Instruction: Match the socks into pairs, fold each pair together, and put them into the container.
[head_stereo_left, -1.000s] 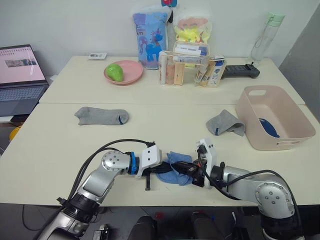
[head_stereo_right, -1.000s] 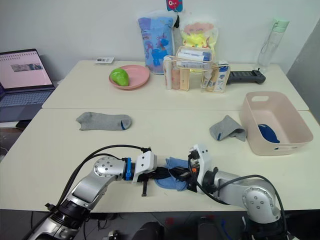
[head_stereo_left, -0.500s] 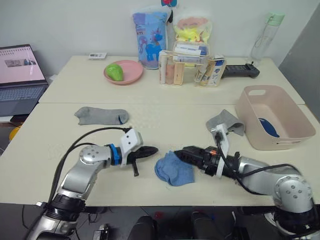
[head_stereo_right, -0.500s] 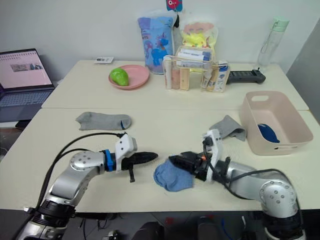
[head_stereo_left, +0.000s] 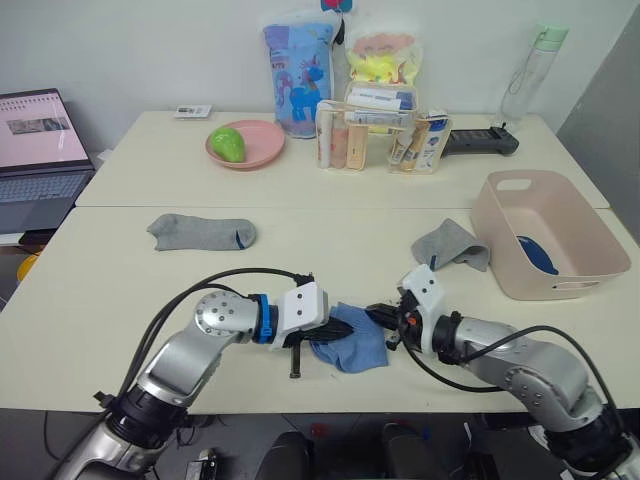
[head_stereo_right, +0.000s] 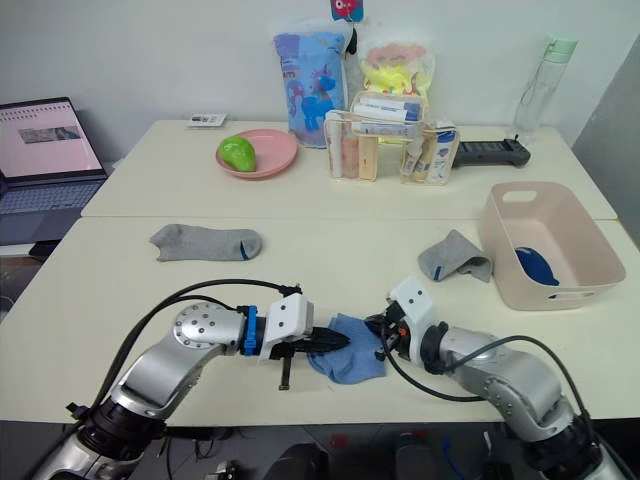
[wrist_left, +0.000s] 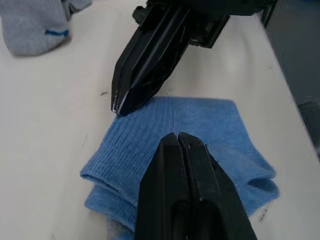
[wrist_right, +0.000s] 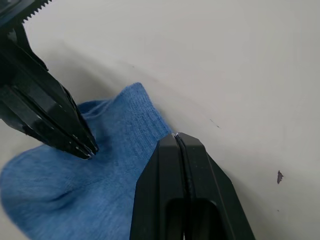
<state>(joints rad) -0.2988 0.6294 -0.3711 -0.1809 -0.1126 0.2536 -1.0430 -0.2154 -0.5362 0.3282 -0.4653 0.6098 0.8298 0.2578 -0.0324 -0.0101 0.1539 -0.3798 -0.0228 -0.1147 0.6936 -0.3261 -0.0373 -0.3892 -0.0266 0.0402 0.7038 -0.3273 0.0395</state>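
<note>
A folded light blue sock (head_stereo_left: 356, 350) lies near the table's front edge. My left gripper (head_stereo_left: 346, 326) is shut, and its tip rests on top of that sock (wrist_left: 200, 125). My right gripper (head_stereo_left: 373, 314) is also shut, with its tip at the sock's edge (wrist_right: 135, 115), and the two tips nearly meet. One grey sock (head_stereo_left: 200, 232) lies flat at the left. Another grey sock (head_stereo_left: 450, 243) lies crumpled beside the pink container (head_stereo_left: 572, 286). A dark navy sock (head_stereo_left: 538, 256) lies inside the container.
At the back stand a clear organiser of bottles (head_stereo_left: 375, 135), two bright bags, a pink plate (head_stereo_left: 262, 150) with a green fruit, a water bottle (head_stereo_left: 528, 75) and a black device (head_stereo_left: 480, 143). A laptop (head_stereo_left: 40, 150) sits at the far left.
Half a second ago only the right gripper was over the light blue sock. The right one has now moved back to its edge. The sock lies where it was.
</note>
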